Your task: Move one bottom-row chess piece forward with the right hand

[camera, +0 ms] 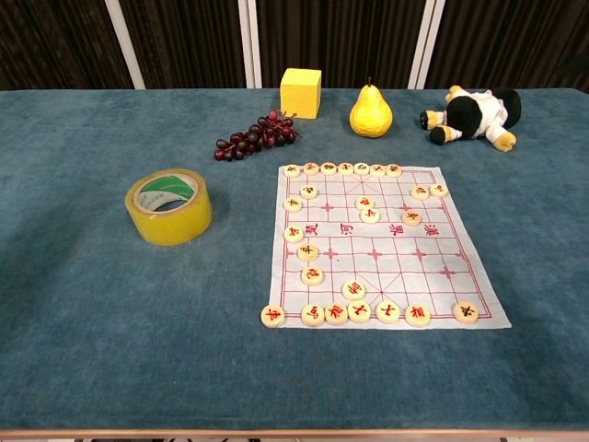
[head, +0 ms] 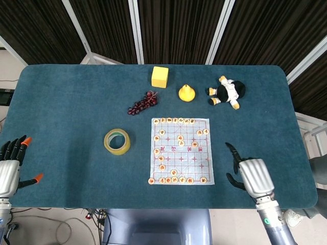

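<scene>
Seven round cream bottom-row chess pieces sit crowded; right hand, fingers apart and empty, risks nudging neighbours on the paper board.

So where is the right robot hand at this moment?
In the head view the right robot hand hovers over the table's near right part, just right of the chess board, level with its bottom row; the chest view misses it.

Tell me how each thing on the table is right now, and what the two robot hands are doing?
right hand: holds nothing, beside the chess mat
left hand: holds nothing, at the table's left edge
chess mat: flat
bottom-row chess pieces: flat, untouched
tape roll: lying flat, hole up
pear: upright
yellow cube: resting flat
grapes: lying
plush toy: on its side
</scene>
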{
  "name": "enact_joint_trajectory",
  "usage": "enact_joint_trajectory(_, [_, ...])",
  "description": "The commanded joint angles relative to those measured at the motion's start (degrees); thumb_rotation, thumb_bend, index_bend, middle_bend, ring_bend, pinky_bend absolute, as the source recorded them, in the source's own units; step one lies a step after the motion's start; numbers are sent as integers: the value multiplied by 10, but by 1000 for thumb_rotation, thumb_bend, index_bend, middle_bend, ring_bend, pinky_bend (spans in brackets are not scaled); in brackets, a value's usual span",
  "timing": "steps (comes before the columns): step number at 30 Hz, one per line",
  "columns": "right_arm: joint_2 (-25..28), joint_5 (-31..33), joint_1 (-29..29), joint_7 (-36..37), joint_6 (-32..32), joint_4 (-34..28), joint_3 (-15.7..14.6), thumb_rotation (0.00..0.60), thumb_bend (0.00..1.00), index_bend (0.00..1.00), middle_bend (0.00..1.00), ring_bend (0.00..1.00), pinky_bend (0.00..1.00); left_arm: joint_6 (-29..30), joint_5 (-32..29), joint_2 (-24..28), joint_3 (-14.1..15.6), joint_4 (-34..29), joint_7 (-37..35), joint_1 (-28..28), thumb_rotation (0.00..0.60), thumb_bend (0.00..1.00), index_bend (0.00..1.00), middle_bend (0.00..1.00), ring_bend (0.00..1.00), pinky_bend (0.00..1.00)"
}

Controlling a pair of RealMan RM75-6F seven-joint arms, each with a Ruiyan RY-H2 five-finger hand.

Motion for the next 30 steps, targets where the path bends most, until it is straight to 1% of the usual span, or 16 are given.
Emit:
enact_joint_trajectory(1, [-24, 103, 52, -99, -59, -69, 16, 600, 368, 229, 992, 1000, 867, 6, 3, -6, -3, 6, -3, 1, 600, 0, 0, 0, 0, 0])
enact_joint_trajectory(4, [-58, 147, 72, -153, -60, -74, 12, 600, 369, 240, 1000, 1000, 872, 7, 2, -9, -4, 11, -4, 0, 600, 0, 0, 0, 0, 0])
enact_joint_trajectory(9, [-112, 231, 98, -238, -51, -70, -11, 600, 369, 249, 1000, 1000, 880, 6, 1, -10, -5, 13, -7, 0, 600, 0, 0, 0, 0, 0])
enact_joint_trajectory(12, [-145, 259, 108, -269, -36, -56, -23, 600, 369, 268, 1000, 1000, 891, 6, 3, -10, -4, 13, -9, 0, 600, 0, 0, 0, 0, 0])
enact_joint_trajectory(16, [-181, 283, 114, -283, -20, -34, -33, 600, 369, 296, 1000, 1000, 900, 6, 3, -9, -4, 13, -13, 0, 600, 0, 0, 0, 0, 0])
enact_joint_trajectory(21, [-213, 294, 119, -282, -7, -2, -33, 600, 369, 321, 1000, 1000, 913, 5, 2, -9, -5, 13, -18, 0, 600, 0, 0, 0, 0, 0])
enact_joint_trajectory(30, [-244, 311, 130, -267, 2, 36, -26, 600, 369, 346, 1000, 1000, 935, 0, 1, -7, -4, 12, -21, -2, 600, 0, 0, 0, 0, 0])
